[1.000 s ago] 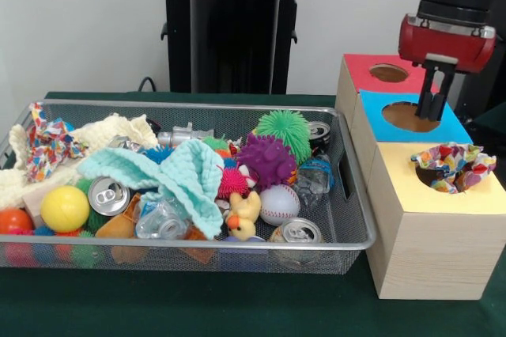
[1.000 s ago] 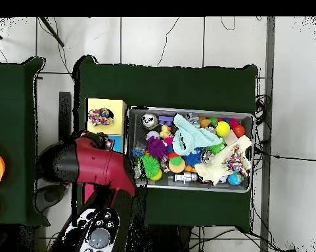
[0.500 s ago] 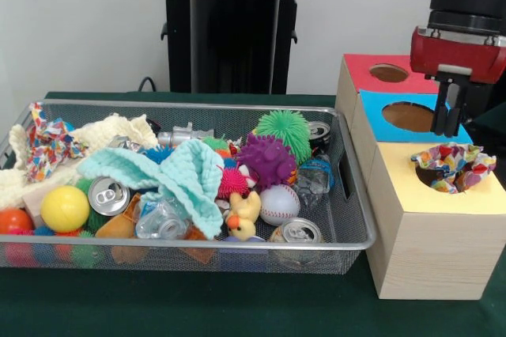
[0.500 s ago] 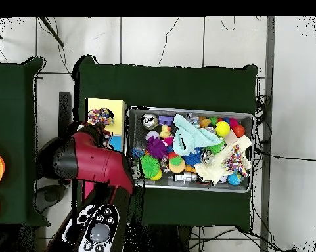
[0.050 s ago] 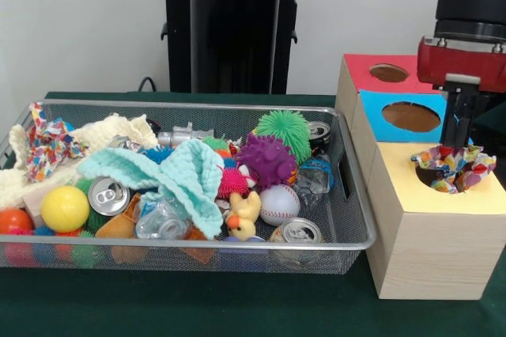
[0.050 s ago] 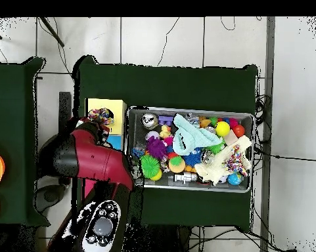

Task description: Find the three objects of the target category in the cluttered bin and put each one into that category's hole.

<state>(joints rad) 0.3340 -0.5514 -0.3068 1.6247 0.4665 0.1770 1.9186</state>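
A colourful patterned cloth (image 5: 455, 167) lies bunched half inside the round hole of the yellow-topped box (image 5: 411, 195); from overhead the cloth (image 6: 101, 119) shows at that box's edge. My gripper (image 5: 459, 141) hangs just above the cloth's far edge, shut, with nothing in it. The wire bin (image 5: 354, 222) holds a second patterned cloth (image 5: 46, 145) at its left end, a cream knit cloth (image 5: 111, 131) and a mint cloth (image 5: 170, 175) over the middle. The red arm (image 6: 88, 157) covers the other boxes in the overhead view.
A blue-topped box (image 5: 379, 107) and a red-topped box (image 5: 360, 68) stand behind the yellow one, each with a round hole. The bin also holds spiky balls, a baseball (image 5: 279, 204), cans, a yellow ball (image 5: 65, 208) and a rubber duck (image 5: 244, 215).
My gripper has moved from over the blue box's hole toward the yellow box and now hangs over the patterned cloth. The cloth and the bin's contents have not moved.
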